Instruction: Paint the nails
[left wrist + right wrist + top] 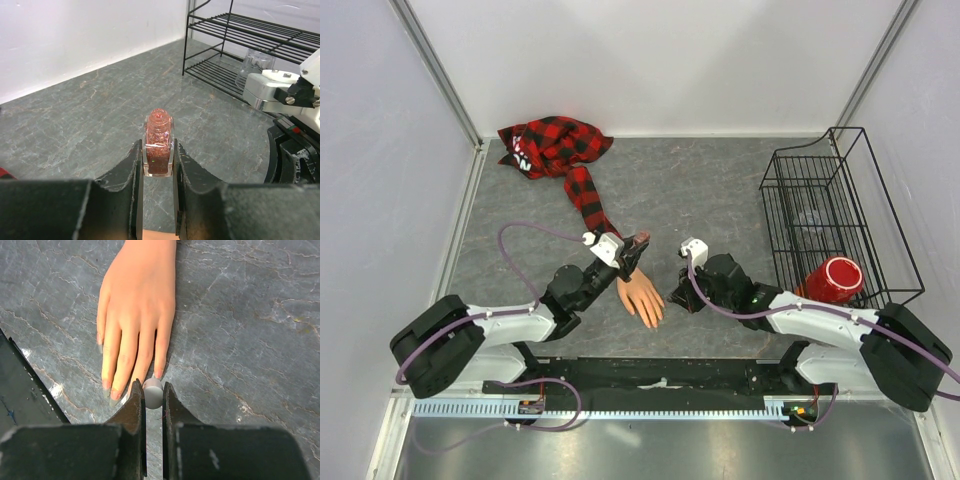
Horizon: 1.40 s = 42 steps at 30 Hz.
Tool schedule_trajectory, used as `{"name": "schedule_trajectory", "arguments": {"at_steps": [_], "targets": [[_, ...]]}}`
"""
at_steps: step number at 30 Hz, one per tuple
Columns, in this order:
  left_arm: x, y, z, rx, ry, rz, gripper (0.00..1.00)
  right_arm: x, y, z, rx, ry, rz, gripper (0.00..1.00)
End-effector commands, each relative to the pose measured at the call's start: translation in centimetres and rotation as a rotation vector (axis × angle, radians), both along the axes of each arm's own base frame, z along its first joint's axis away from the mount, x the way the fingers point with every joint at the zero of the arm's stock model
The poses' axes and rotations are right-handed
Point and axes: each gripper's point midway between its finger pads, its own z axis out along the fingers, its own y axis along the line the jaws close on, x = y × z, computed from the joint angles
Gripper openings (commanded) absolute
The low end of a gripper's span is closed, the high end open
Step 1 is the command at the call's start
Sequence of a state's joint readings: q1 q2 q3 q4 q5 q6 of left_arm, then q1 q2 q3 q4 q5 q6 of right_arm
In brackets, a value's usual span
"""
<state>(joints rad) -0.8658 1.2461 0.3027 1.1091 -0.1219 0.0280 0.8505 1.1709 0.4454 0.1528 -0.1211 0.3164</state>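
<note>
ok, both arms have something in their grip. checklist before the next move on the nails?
1. Hold on the polish bottle: ok, left gripper is shut on it.
2. Bottle open: ok, bare neck, no cap on it.
3. Hold on the white cap: ok, right gripper is shut on it.
4. Paint on the brush: cannot tell, the brush is hidden under the cap.
5. Pose of the mannequin hand: ok, flat, palm down, fingertips toward the right gripper.
6. Paint already on the nails: cannot tell from these views.
</note>
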Motion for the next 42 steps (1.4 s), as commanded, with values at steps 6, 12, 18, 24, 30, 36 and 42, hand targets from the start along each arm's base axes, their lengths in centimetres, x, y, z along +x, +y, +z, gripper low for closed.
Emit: {"name": "schedule_trajectory", "arguments": {"at_steps": [6,12,18,24,30,36,42], "targets": [[0.4,1.0,2.2,-0.033,-0.12,0.068,0.02,0.4,1.2,0.1,0.034,0.002,0.019,0.0],[0.4,1.2,1.7,-0.027,-0.119,0.08,0.02,0.5,1.3,-0.1,0.032,0.002,0.022,0.0],[0.4,1.2,1.6,-0.026,-0.118,0.08,0.02,0.7,1.5,0.1,0.035,-0.005,0.024,0.0],[0.4,1.3,1.5,-0.027,-0.116,0.084,0.02,1.0,1.7,0.1,0.026,-0.009,0.019,0.0],[0.4,1.3,1.4,-0.024,-0.117,0.085,0.02,1.2,1.8,0.2,0.026,-0.014,0.017,0.0],[0.5,1.3,1.4,-0.025,-0.115,0.086,0.02,1.3,1.9,0.4,0.031,-0.02,0.016,0.0],[0.5,1.3,1.3,-0.024,-0.115,0.086,0.02,1.7,2.0,0.7,0.035,-0.032,0.011,0.0]]}}
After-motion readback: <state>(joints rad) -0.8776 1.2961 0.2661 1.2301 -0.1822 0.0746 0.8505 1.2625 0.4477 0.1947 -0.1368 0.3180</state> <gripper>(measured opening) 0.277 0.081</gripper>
